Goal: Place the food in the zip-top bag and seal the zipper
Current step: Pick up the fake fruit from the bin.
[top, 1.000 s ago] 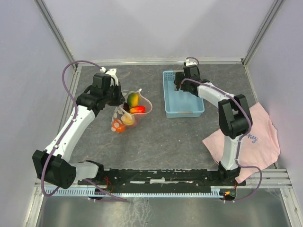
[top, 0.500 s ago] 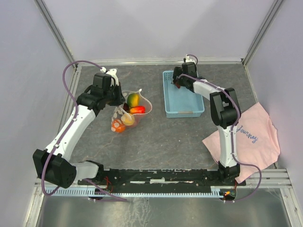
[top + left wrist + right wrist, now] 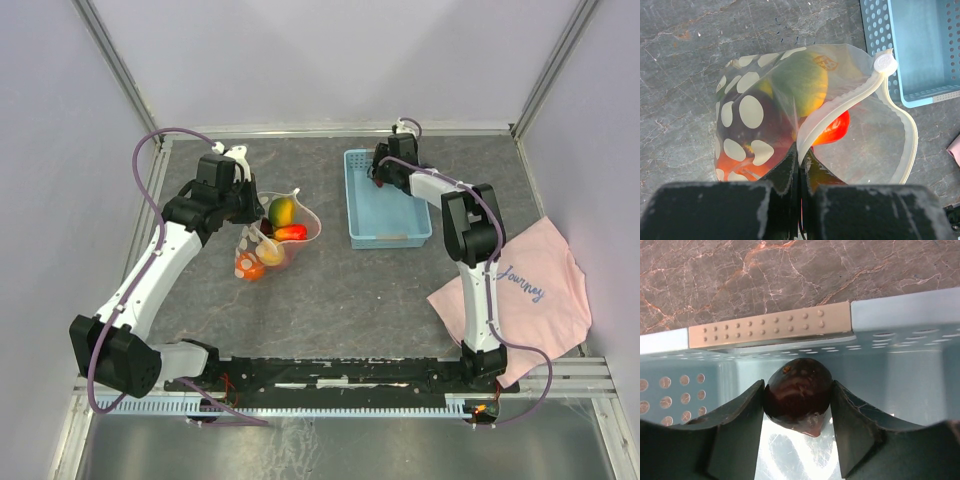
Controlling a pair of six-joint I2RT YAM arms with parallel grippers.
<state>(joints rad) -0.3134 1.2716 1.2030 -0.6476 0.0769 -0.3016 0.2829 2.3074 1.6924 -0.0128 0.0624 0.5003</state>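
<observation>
The polka-dot zip-top bag (image 3: 268,235) lies open on the table left of centre. It holds several toy foods: a green-yellow fruit (image 3: 802,82), a red one (image 3: 835,130) and orange ones. My left gripper (image 3: 800,155) is shut on the bag's zipper strip (image 3: 840,107), holding the mouth open. It sits at the bag's left edge in the top view (image 3: 240,200). My right gripper (image 3: 797,397) is inside the far end of the light blue basket (image 3: 385,225), closing on a dark purple fruit (image 3: 797,392). It also shows in the top view (image 3: 380,172).
A pink cloth (image 3: 525,285) lies at the right near edge. The basket's far wall (image 3: 770,330) stands just beyond the right fingers. Bare grey stone table (image 3: 340,300) spreads between bag, basket and arm bases.
My right gripper has shifted slightly within the basket's far end, its arm swinging left. The left gripper and the bag have not moved.
</observation>
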